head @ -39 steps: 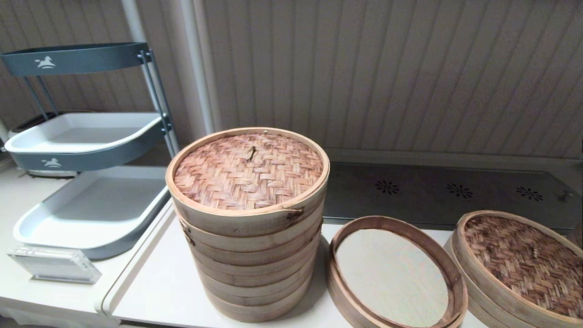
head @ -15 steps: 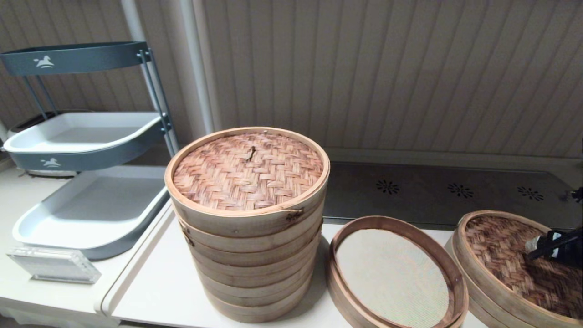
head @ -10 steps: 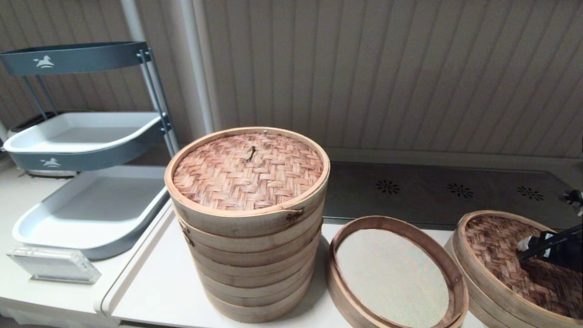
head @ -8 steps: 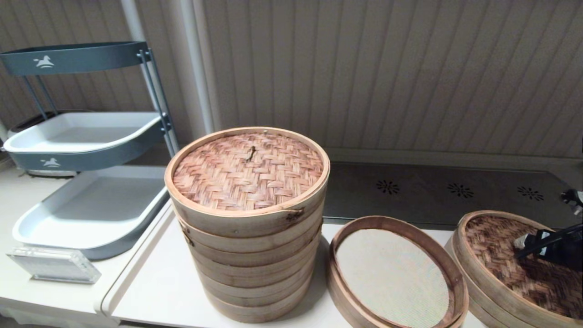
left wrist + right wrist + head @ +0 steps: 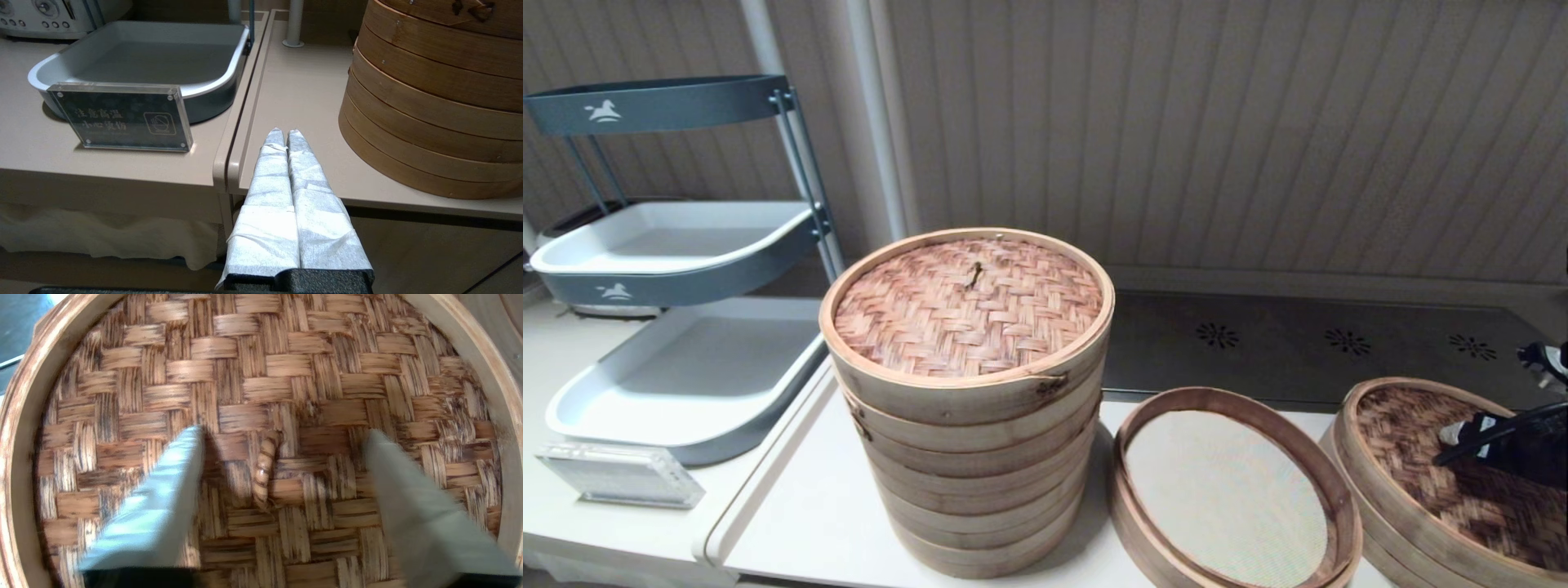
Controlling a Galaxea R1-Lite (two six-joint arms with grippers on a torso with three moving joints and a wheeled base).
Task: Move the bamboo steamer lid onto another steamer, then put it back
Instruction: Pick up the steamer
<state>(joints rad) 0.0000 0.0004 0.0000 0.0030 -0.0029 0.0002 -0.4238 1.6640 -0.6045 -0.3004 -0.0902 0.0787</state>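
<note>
The dark brown woven bamboo steamer lid lies on a steamer at the counter's right end. My right gripper reaches in from the right edge and hangs just above the lid's middle. In the right wrist view the right gripper is open, its two wrapped fingers straddling the small centre knot without touching it. To the lid's left sits the low steamer with a reddish-brown rim and a pale cloth liner. My left gripper is shut and empty, parked off the counter's front edge.
A tall stack of pale steamer tiers with a reddish-tan woven lid stands left of the low steamer. Further left are grey rack trays and a clear acrylic sign. A dark perforated panel runs along the back.
My right gripper came in from the right edge and has crept leftward over the dark lid toward its centre knot. The lid and steamers have not moved.
</note>
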